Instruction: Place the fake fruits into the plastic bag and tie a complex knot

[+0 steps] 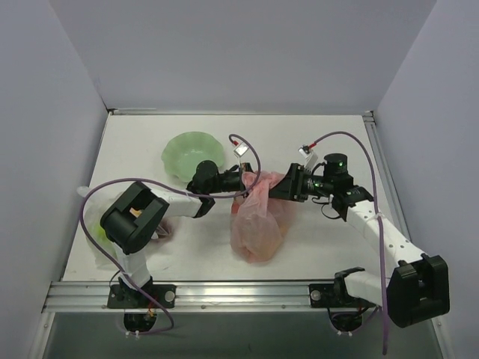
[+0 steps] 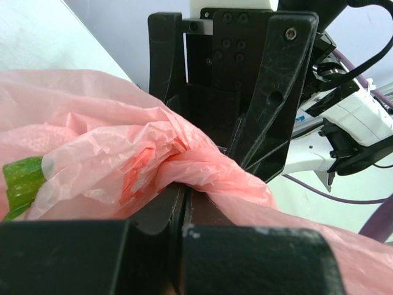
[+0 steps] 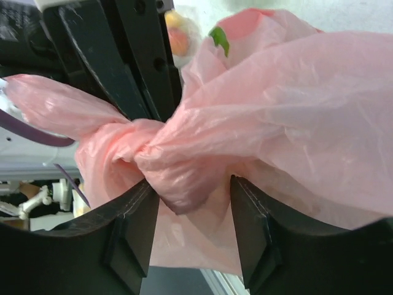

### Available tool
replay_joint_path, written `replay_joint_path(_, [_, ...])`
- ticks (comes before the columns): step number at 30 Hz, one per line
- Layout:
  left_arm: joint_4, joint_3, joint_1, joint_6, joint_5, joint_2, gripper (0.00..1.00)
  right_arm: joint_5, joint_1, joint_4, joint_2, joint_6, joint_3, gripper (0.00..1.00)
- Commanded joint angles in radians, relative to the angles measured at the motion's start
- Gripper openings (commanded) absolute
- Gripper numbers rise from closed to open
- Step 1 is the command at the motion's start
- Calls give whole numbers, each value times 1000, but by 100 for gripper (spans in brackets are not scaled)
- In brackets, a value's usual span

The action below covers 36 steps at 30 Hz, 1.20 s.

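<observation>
Top view: the bag [image 1: 258,224] lies at the centre of the desk [image 1: 322,247], its neck drawn up between the two claws just to the right of the bowl [image 1: 193,153]. The left claw [image 1: 243,182] is clamped tight on a twisted strand of the neck. The right claw [image 1: 273,187] sits half closed round the knot [image 3: 153,153], with plastic loose between its fingers. A green fruit [image 2: 21,181] shows through the film at the left edge of the left wrist view, so at least that one is inside.

The main risk looks like tearing. The film is thin and bunched hard at the twist, and a sharp pull apart could split it there. The knot also seems loose, only one wrap. If the left claw lets go early, or the strand slips from the left pinch, it may unwind. Pulling upward could lift the bag and roll the fruit.
</observation>
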Motion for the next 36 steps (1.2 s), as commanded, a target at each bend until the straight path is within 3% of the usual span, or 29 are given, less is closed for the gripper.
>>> replay_joint_path(1, [120, 0, -13, -19, -2, -35, 0, 10, 11, 256, 27, 145, -18, 48])
replay_joint_path(14, [171, 27, -24, -17, 32, -13, 0, 42, 115, 565, 111, 307, 34, 50])
replay_joint_path(20, [140, -57, -15, 82, 15, 9, 0, 55, 112, 611, 114, 252, -80, 61])
replay_joint_path(21, [138, -63, -13, 101, 15, 16, 0, 17, 98, 594, 102, 211, -100, 66])
replay_joint_path(25, [126, -63, -3, 107, 23, 25, 1, -92, 10, 333, 58, 69, -67, 74])
replay_joint_path(33, [122, -48, -3, 95, 24, 17, 1, -192, -63, -122, -65, -219, 45, 73])
replay_joint_path(35, [122, -50, -1, 93, 29, 13, 0, -208, -74, -184, -85, -264, 39, 69])
replay_joint_path(36, [123, -48, -1, 89, 30, 11, 0, -211, -77, -205, -100, -281, 36, 62])
